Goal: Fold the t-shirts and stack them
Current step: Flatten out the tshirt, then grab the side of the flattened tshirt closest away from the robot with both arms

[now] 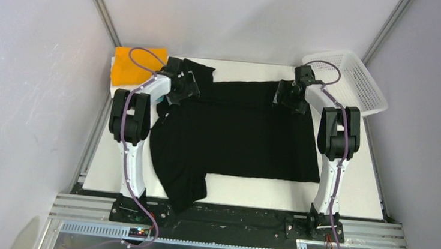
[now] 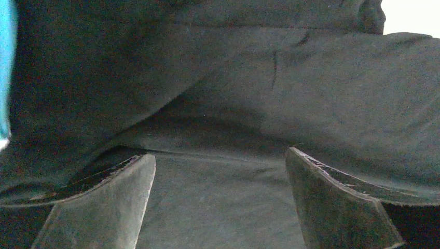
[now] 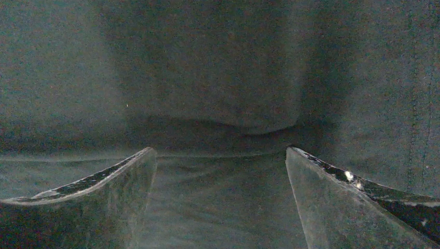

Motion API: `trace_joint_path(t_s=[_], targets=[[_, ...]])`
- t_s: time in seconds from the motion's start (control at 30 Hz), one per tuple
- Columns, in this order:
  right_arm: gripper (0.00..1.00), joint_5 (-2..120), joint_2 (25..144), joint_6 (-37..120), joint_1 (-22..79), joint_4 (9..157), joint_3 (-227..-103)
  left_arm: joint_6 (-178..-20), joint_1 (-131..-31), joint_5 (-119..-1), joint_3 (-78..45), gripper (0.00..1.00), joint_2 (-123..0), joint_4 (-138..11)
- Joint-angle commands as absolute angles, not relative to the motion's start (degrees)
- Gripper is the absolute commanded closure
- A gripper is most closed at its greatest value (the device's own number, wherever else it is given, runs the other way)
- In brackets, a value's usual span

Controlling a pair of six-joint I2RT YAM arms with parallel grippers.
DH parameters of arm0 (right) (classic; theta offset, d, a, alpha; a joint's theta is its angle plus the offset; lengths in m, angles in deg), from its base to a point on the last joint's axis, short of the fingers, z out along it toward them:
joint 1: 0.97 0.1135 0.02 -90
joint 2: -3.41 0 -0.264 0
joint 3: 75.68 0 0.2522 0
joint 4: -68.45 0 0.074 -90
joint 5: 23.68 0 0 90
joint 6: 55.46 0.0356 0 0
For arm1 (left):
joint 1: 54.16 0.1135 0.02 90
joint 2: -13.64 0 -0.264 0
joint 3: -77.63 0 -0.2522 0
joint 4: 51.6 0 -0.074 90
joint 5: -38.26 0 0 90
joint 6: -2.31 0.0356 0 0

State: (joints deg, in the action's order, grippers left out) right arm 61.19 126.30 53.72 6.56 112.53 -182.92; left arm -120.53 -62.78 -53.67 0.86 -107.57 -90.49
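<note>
Black tee lies spread out mid-counter, ready to fold. Your left end effector and right end effector are both spread wide, low over its far edge, pinching nothing, probably lined up for a two-point grab. Folded orange tee waits far-left, likely the stack spot.

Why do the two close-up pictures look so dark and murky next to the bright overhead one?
Top external: evenly lit and sharp, the black t-shirt reads as a flat dark patch. Left wrist: lens close over the cloth, dim, folds soft, a blown-out white corner at upper right. Right wrist: darkest and grainy, glints on one finger.
</note>
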Motion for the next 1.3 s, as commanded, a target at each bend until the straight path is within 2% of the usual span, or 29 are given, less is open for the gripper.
trace_joint_path(t_s=[0.0, 0.13, 0.27, 0.5, 0.73, 0.97, 1.17, 1.27], targets=[[0.01, 61.09, 132.27, 52.18, 5.91, 119.1, -192.54, -116.68, -62.04, -54.17, 10.03, 0.0, -112.64, -95.52], [0.01, 64.77, 131.36, 51.48, 5.95, 120.97, -195.22, -115.63, -62.18, -56.1, 11.55, 0.0, -112.4, -96.02], [0.01, 65.31, 124.97, 50.53, 7.06, 120.12, -191.61, -114.24, -63.55, -54.99, 8.39, 0.0, -106.73, -95.96], [0.01, 66.32, 106.09, 52.3, 10.05, 113.51, -172.07, -113.91, -69.45, -49.58, -2.69, 0.0, -89.35, -95.94], [0.01, 73.15, 89.43, 56.02, 13.73, 112.19, -152.71, -117.18, -79.17, -43.47, -21.65, 0.0, -70.59, -95.94], [0.0, 72.82, 69.99, 65.11, 8.47, 106.78, -133.87, -124.33, -94.25, -40.56, -45.22, 0.0, -50.94, -97.62], [0.01, 72.76, 61.49, 65.65, 6.74, 105.53, -128.49, -134.84, -106.37, -45.89, -57.57, 0.01, -38.6, -105.36], [0.01, 72.85, 61.02, 65.49, 6.1, 106.42, -128.04, -139.33, -110.91, -47.79, -61.36, 0.09, -36.54, -107.45]])
